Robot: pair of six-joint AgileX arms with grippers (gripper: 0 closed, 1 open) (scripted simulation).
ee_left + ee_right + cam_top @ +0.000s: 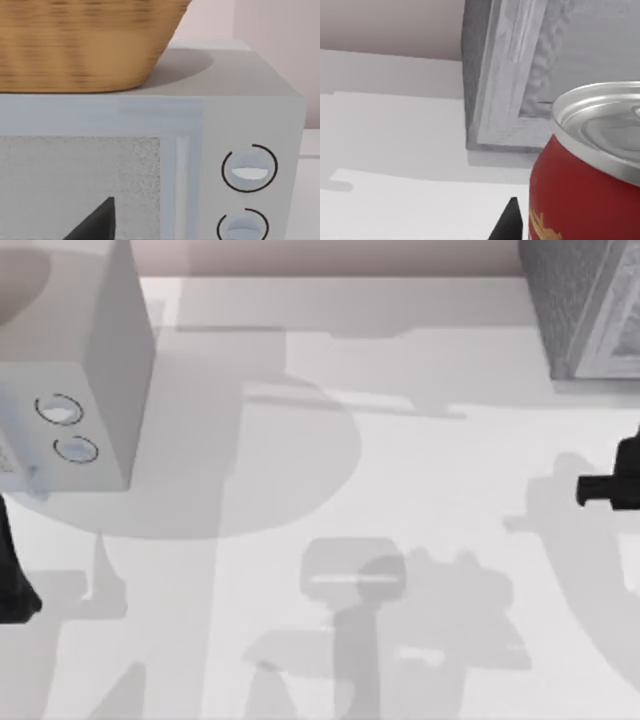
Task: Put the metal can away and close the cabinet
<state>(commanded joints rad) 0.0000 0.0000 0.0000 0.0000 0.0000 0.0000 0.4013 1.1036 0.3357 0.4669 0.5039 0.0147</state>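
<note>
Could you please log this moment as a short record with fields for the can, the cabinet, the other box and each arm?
metal can: upright, close to right wrist camera, before the cabinet
cabinet: table's far right, framed front panel visible
pale grey box: far left, two ring dials, wicker basket on top
left arm: left edge
right arm: right edge

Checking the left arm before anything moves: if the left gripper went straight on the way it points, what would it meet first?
Probably the front of the pale grey box under the wicker basket: the left gripper's fingertip points at its speckled panel, beside the two round rings. The gap is hard to judge.
</note>
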